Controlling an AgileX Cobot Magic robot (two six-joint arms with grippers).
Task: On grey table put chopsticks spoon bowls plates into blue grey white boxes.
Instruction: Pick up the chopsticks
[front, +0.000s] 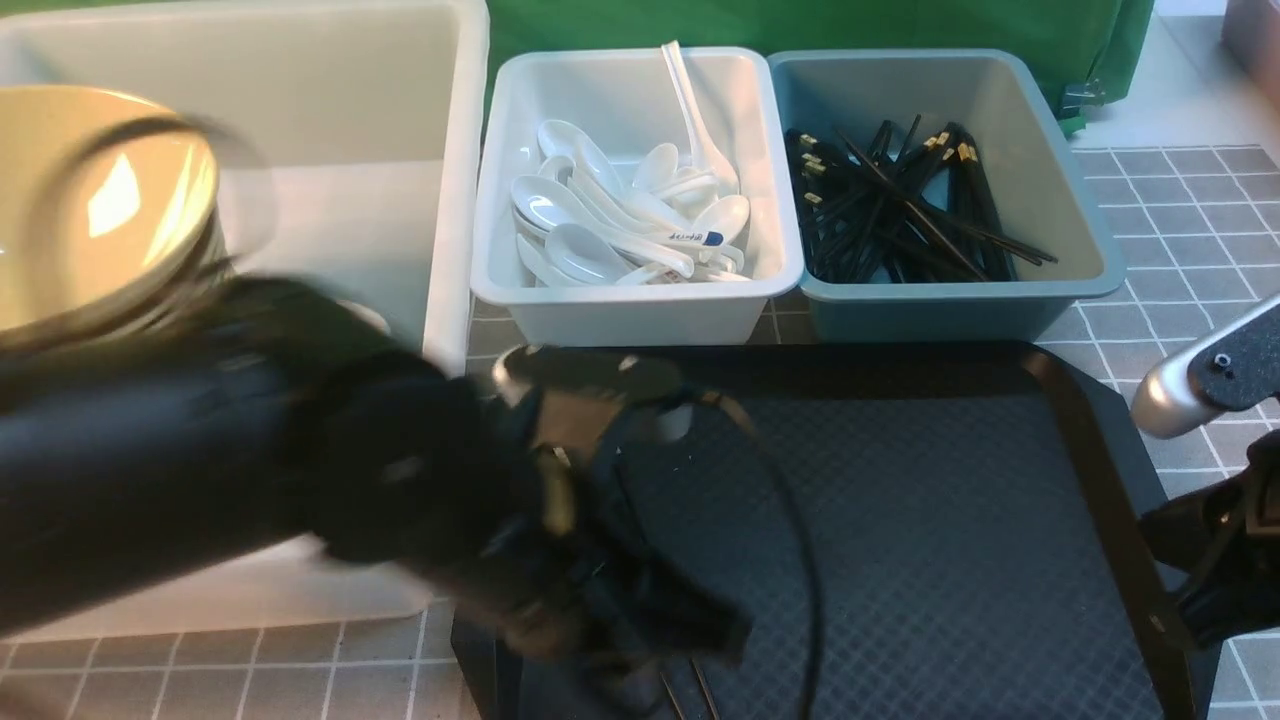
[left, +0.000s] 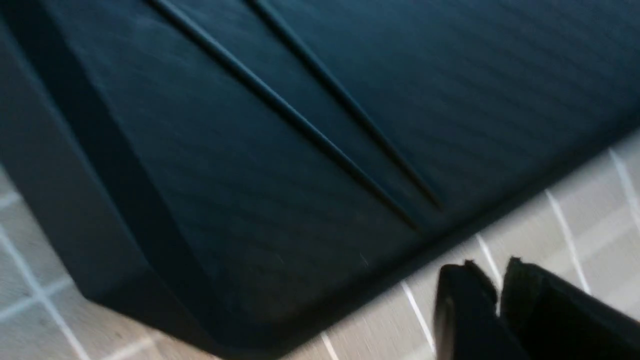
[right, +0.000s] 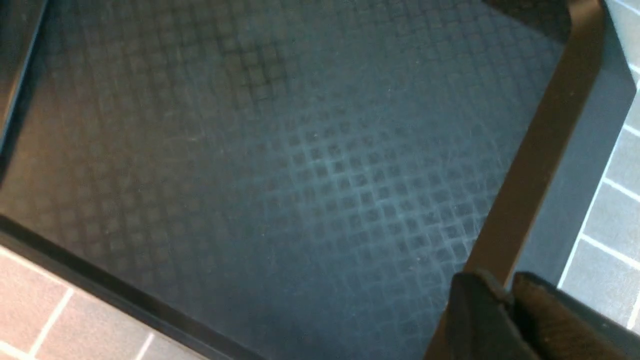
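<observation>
Left gripper (left: 497, 300): your jaws nearly closed, empty.
Right gripper (right: 507, 310): nearly closed, empty.
Chopsticks (left: 300, 115): on black tray (left: 210, 210).

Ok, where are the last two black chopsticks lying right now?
The two thin black chopsticks lie side by side on the black diamond-textured tray, near its front edge on the robot's left, just under the left arm in the front view.

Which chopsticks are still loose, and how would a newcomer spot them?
Start at the black tray in front of the two small bins. On its near left corner lie two thin black chopsticks side by side, close to the tray's rim. Unlike the tangled heap in the teal-blue bin, this pair lies alone on the tray's textured floor.
</observation>
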